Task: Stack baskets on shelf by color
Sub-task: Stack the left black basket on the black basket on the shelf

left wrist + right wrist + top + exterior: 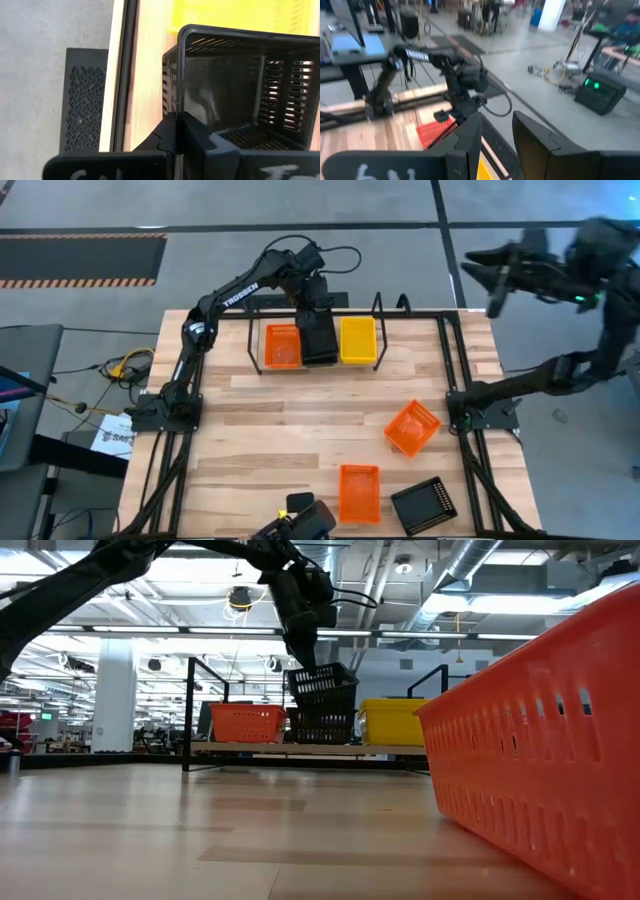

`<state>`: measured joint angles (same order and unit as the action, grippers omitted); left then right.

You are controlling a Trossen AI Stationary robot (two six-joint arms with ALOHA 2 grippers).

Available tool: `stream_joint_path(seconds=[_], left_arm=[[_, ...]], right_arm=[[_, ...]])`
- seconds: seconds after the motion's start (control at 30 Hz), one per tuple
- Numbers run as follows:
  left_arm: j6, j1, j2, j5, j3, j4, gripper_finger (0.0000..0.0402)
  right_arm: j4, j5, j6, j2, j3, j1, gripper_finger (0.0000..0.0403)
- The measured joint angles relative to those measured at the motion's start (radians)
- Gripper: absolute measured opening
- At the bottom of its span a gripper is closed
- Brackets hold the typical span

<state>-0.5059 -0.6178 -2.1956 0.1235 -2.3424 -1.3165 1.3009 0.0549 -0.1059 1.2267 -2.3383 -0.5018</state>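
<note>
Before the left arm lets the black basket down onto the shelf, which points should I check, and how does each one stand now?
1. Grip: left gripper is shut on the wall of the black basket. Ok.
2. Column: held basket hangs over another black basket in the middle of the shelf, so colours match. Ok.
3. Level: held basket is tilted in the low view. Not ok.
4. Neighbours: orange basket and yellow basket sit on either side; whether the held one is apart from them, cannot tell.
5. Right gripper is raised off to the side of the table, fingers apart, empty. Ok.
</note>
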Motion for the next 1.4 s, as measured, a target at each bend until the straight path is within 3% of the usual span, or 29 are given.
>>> stream_joint_path(seconds=[0.43, 0.77, 1.07, 1.4], left_arm=[[0.032, 0.005, -0.001, 0.035, 0.115, -0.010, 0.0000], [-0.026, 0.005, -0.001, 0.091, 0.183, 0.084, 0.0000], [-0.068, 0.003, -0.075, 0.126, 0.183, 0.094, 0.0000], [-0.085, 0.005, -0.112, 0.082, 0.166, 0.091, 0.0000]], right_arm=[[-0.056, -0.002, 0.005, -0.088, 0.000, 0.058, 0.0131], [-0.057, -0.002, 0.000, -0.093, 0.000, 0.058, 0.0131], [-0.062, -0.002, 0.000, -0.094, 0.000, 0.058, 0.0131], [-0.061, -0.002, 0.011, -0.094, 0.000, 0.058, 0.0131]])
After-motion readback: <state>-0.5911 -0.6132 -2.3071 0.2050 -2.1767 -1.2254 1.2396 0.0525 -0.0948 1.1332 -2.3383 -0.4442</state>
